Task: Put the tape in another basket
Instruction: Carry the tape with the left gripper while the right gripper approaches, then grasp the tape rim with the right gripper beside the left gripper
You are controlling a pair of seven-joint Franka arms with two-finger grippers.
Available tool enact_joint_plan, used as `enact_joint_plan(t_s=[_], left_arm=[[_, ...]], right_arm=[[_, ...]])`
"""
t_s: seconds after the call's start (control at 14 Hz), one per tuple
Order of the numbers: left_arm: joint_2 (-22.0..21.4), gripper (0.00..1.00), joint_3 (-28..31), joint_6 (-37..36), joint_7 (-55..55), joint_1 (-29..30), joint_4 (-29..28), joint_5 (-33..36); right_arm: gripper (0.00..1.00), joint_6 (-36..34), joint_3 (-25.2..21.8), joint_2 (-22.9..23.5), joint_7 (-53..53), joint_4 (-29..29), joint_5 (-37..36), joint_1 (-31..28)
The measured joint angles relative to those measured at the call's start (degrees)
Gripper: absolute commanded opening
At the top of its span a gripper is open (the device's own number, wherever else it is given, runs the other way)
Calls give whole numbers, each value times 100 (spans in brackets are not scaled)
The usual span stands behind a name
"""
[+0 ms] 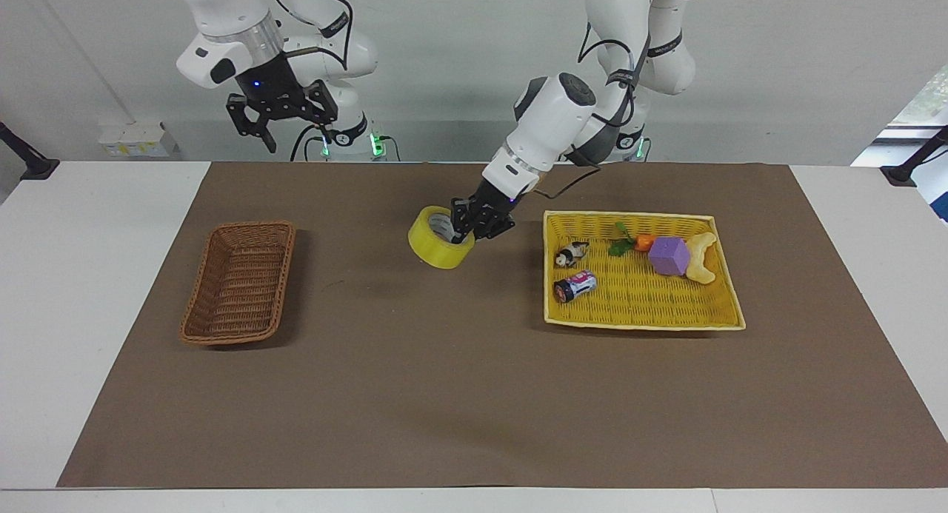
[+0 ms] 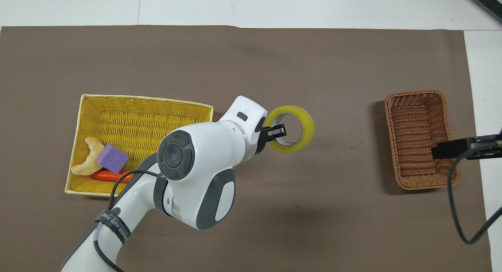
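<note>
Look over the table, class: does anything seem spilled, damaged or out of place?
Nothing is spilled or damaged. The only thing out of a basket is the tape, tilted in the left gripper over the bare mat between the yellow tray and the brown basket. The right gripper hangs open.

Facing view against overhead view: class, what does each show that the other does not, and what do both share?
Only the facing view shows the toy panda and the small can in the yellow tray, plus the whole right claw, open, raised above the table's edge nearest the robots.

Only the overhead view looks straight down through the tape's core.

Both show the left claw shut on the tape, one finger inside the core, over the mat between the tray and the brown basket, and the purple block.
</note>
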Motion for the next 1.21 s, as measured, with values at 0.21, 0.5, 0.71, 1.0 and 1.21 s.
enact_joint_plan(t_s=[0.21,0.5,0.71,1.0,1.21], left_arm=[[-1,0,15,-802,176,392,188,-458],[-73,0,-19,-1515,581,824,457,-898],[-271,0,-147,-1612,705,822,485,-1085],[-351,0,-410,-1569,713,803,481,-1165],[-365,0,-449,-1568,731,779,471,-1166]], right_arm=[[100,495,-1,161,12,-260,440,122],[100,1353,10,666,77,-337,1017,601],[100,1548,10,926,204,-339,1599,704],[100,1608,-36,951,290,-336,2019,685],[100,1662,-66,958,290,-305,2288,646]])
